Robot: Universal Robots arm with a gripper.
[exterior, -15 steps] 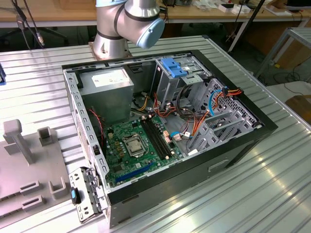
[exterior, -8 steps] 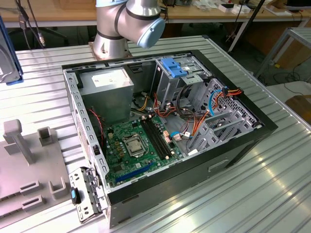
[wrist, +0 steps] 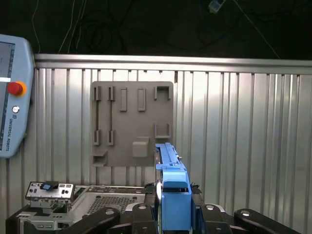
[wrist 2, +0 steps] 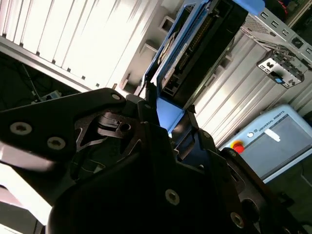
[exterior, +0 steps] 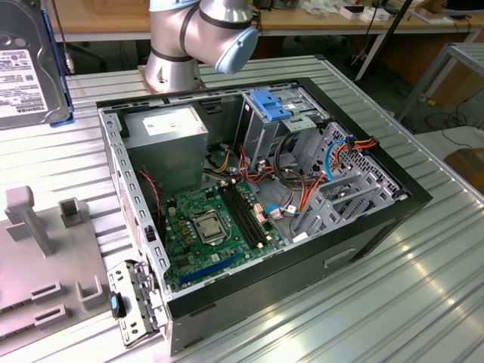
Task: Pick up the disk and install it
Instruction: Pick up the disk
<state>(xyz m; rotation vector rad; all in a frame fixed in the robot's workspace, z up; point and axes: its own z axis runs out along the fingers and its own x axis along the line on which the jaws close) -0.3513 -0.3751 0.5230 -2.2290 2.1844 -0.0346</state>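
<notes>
- Gripper [wrist 2: 168, 117] is pinching the disk [wrist 2: 204, 44] by its blue carrier frame, with the jaws pressed against both sides.
- We are holding the disk so it sticks out past the fingertips, raised above the ribbed table [wrist: 234, 136].
- Beyond the hand, we are facing a grey fixture plate [wrist: 131, 122].
- An open computer case [exterior: 257, 204] is lying off to one side of the hand.

1. Ribbed metal table [exterior: 378, 318] spreads wide and bright.
2. Open computer case [exterior: 302, 265] lies on its side, mid-table (motherboard facing up).
3. Grey fixture plate [exterior: 23, 272] sits flat at the exterior view's left.
4. The arm's base [exterior: 170, 72] stands just behind the case.
</notes>
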